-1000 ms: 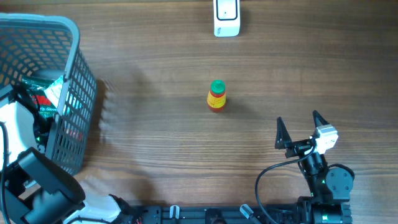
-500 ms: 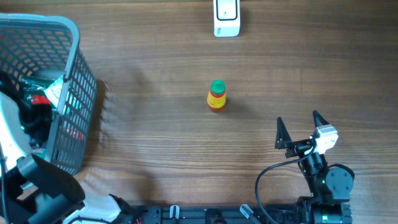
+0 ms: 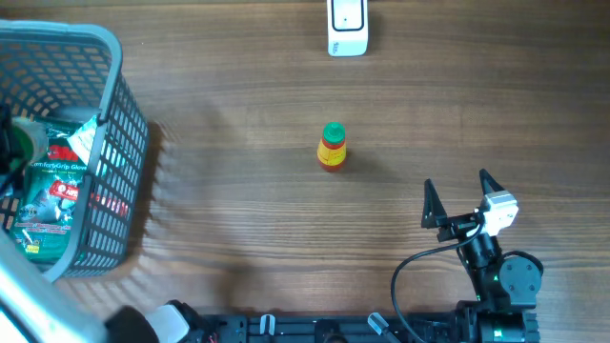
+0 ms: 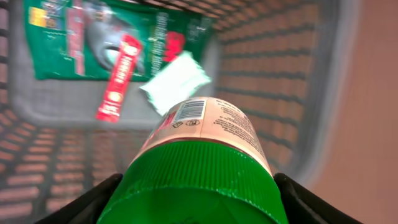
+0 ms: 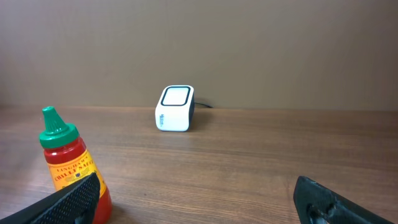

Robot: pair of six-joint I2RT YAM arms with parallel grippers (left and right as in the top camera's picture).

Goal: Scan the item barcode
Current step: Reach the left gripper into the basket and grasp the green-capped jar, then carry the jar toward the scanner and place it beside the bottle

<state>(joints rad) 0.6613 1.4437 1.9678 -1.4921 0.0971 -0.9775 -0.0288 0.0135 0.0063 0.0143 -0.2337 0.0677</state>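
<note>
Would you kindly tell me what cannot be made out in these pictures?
- Overhead: scanner, far end cut off by the top edge.
- Left wrist: jar, label text too blurred to read.
- Left wrist: green packet in the basket, blurred, cut by the top edge.
- Right wrist: chilli bottle, base partly behind a finger of the right gripper.

— Which item is it?
— A jar (image 4: 205, 143) with a green ribbed lid and cream label, held in the left gripper, its barcode (image 4: 189, 111) showing on top.
— And the scanner (image 3: 347, 27)?
— White, upright, far side. A green-capped red chilli sauce bottle (image 3: 331, 147) stands well apart from it.
</note>
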